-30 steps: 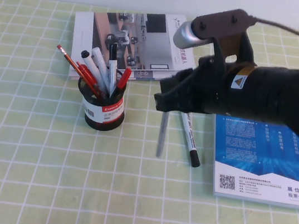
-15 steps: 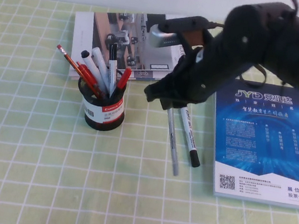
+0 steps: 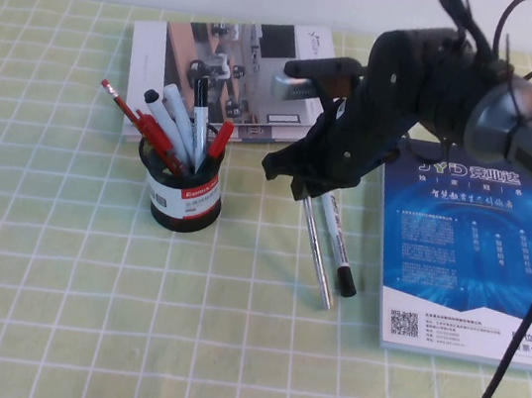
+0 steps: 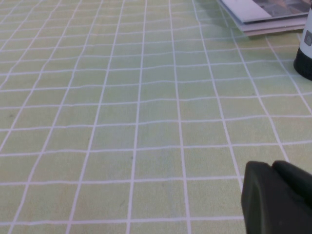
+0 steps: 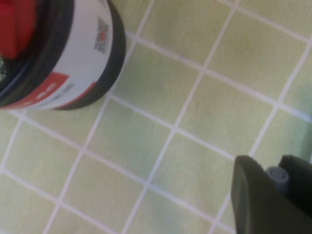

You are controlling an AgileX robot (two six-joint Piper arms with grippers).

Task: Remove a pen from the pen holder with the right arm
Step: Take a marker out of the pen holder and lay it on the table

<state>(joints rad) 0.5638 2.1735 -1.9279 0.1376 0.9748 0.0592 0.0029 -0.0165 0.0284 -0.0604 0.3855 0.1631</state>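
Pen [image 3: 316, 255], the slim grey one, is sitting pinched at its upper end in the right claw [image 3: 300, 186], which is pressing together on it. The pen is slanting down from the claw toward the counter [image 3: 76, 331], lower end pointing my way, and I cannot tell whether that end is touching the surface. It is out of the pen holder [image 3: 184, 204] and off to the holder's right, running just beside a black marker [image 3: 339, 253] that is lying flat on the counter next to the blue booklet [image 3: 472, 260]. The right claw is hovering between the holder and the booklet, in front of the magazine [image 3: 227, 68].

The holder is standing upright with several red, white and black pens leaning in it. In the right wrist view only a grey stub of the pen [image 5: 277, 174] is peeking out between the dark sides of the claw [image 5: 275, 195]; the rest is cut off, and the holder [image 5: 63, 58] is showing only partly at the edge.

The left claw [image 4: 278, 202] is showing only as a dark corner low over bare counter, well away from the holder, and I cannot tell its state.
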